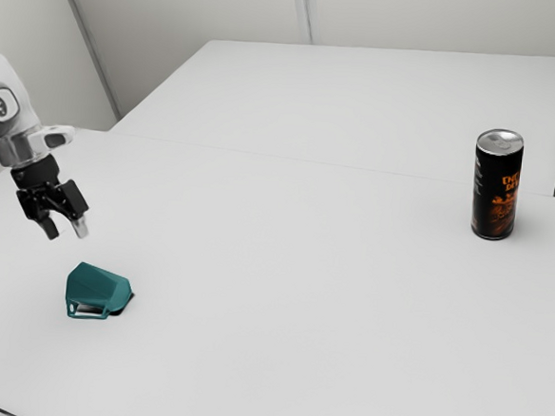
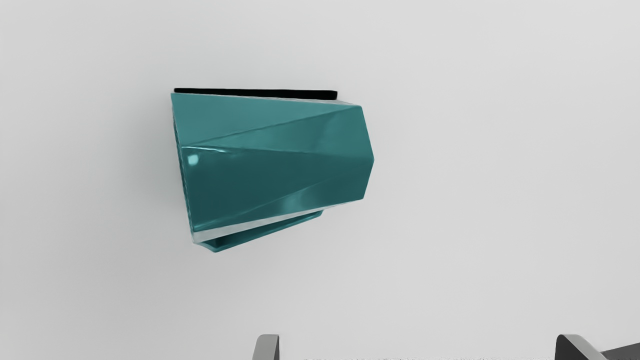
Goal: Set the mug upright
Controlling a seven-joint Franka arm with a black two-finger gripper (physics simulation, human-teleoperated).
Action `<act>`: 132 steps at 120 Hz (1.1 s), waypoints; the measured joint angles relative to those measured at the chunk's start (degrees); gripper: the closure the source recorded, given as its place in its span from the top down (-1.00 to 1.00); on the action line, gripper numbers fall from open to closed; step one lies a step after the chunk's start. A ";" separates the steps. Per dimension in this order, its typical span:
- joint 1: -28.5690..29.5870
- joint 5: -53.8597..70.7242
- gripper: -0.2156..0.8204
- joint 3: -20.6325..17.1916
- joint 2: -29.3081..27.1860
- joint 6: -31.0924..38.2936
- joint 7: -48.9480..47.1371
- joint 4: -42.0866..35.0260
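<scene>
My gripper (image 1: 67,233) hangs above the table at the exterior view's left, its fingers spread with nothing between them. Below it a teal faceted mug (image 1: 98,288) lies on its side on the table, with its handle low on the side nearer the exterior camera. In the wrist view the mug (image 2: 275,160) lies ahead of the gripper (image 2: 417,347), apart from both fingertips; part of the handle shows along one side of the body.
A black and orange drink can (image 1: 496,185) stands upright toward the exterior view's right, far from the mug. The white table (image 1: 282,284) extends between them, and a second white surface (image 1: 361,104) adjoins it behind.
</scene>
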 joint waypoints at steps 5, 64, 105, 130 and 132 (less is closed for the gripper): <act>-0.01 0.35 0.58 1.11 0.00 0.70 1.44 -0.74; -0.87 0.95 0.58 8.94 -0.19 14.08 16.80 -9.75; -1.04 -10.69 0.58 8.98 7.32 24.14 24.89 -9.95; -1.16 -16.48 0.58 8.98 8.64 25.56 28.71 -11.05; -1.15 -16.99 0.58 8.99 8.63 25.53 29.01 -11.19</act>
